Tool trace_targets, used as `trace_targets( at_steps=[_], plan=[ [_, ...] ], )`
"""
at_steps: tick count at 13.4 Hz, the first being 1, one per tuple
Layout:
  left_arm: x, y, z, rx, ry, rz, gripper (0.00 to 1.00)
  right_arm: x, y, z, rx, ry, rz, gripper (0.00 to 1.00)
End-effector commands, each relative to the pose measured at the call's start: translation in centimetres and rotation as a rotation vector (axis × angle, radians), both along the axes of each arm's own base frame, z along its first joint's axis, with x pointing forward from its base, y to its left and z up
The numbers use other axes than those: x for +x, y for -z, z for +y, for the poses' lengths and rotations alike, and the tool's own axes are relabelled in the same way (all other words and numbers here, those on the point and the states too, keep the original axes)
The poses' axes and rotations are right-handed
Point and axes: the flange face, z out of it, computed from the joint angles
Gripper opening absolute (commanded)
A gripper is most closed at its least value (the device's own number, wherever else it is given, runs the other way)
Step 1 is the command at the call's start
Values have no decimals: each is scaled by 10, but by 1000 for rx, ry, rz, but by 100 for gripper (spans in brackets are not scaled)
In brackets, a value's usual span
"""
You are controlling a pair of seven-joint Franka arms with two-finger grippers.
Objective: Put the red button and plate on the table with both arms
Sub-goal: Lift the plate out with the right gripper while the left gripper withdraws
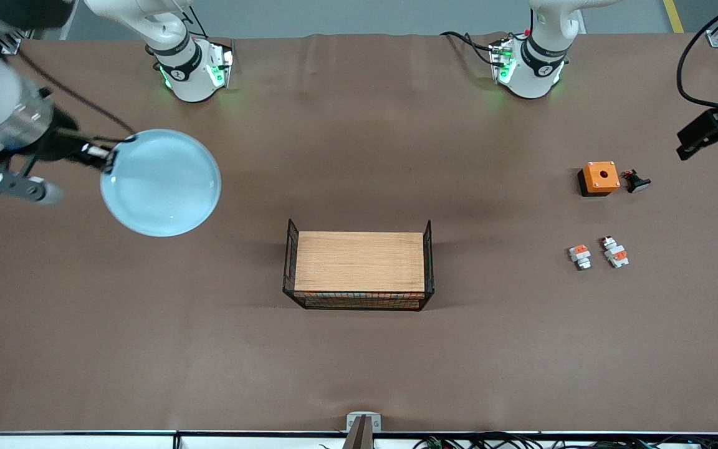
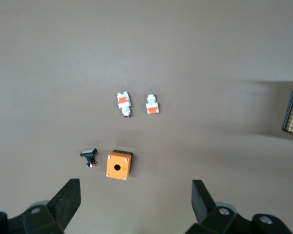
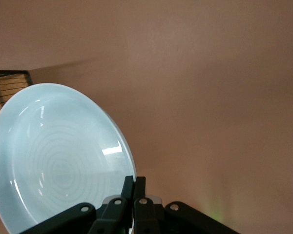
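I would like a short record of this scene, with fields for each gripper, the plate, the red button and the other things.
right gripper: shut on the plate's rim, above the table
plate: held toward the right arm's end
left gripper: open, above the small parts
red button: on the table, beside the orange box
orange box: farther from the front camera than both white-orange blocks
wooden rack: mid-table

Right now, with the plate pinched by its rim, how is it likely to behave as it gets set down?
The plate looks rigid and glossy, so it may slip or pivot between the fingers of the right gripper, which grips only its rim. Held at one edge, it probably sags toward its free side. It looks ceramic-like, so a hard landing on the table might chip it.
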Motion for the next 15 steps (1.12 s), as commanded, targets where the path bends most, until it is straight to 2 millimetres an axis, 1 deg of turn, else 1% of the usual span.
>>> trace_targets(
  at_steps=[1,2,3,6,8,10,12,13,15],
  plan=[
    [-10,4,2,-31,16,2,100,12,47,-57,51,-116,-18,0],
    [-10,4,-1,-47,19,3,100,18,63,-76,56,-133,-37,0],
    [-10,5,-2,-58,20,5,100,22,83,-93,59,-144,-51,0],
    [-11,6,-5,-59,28,14,100,36,161,-146,66,-165,-97,0],
    [-12,7,-11,-59,63,21,100,43,207,-174,73,-154,-97,0],
    [-13,16,-23,-57,87,44,100,47,256,-206,93,-147,-69,1],
    [-12,18,-29,-93,92,43,100,49,297,-223,143,-186,-64,1],
    [-13,17,-33,-100,97,42,100,47,316,-228,167,-169,-48,1],
    [-13,17,-35,-100,101,44,100,45,344,-231,195,-155,-25,1]
  ],
)
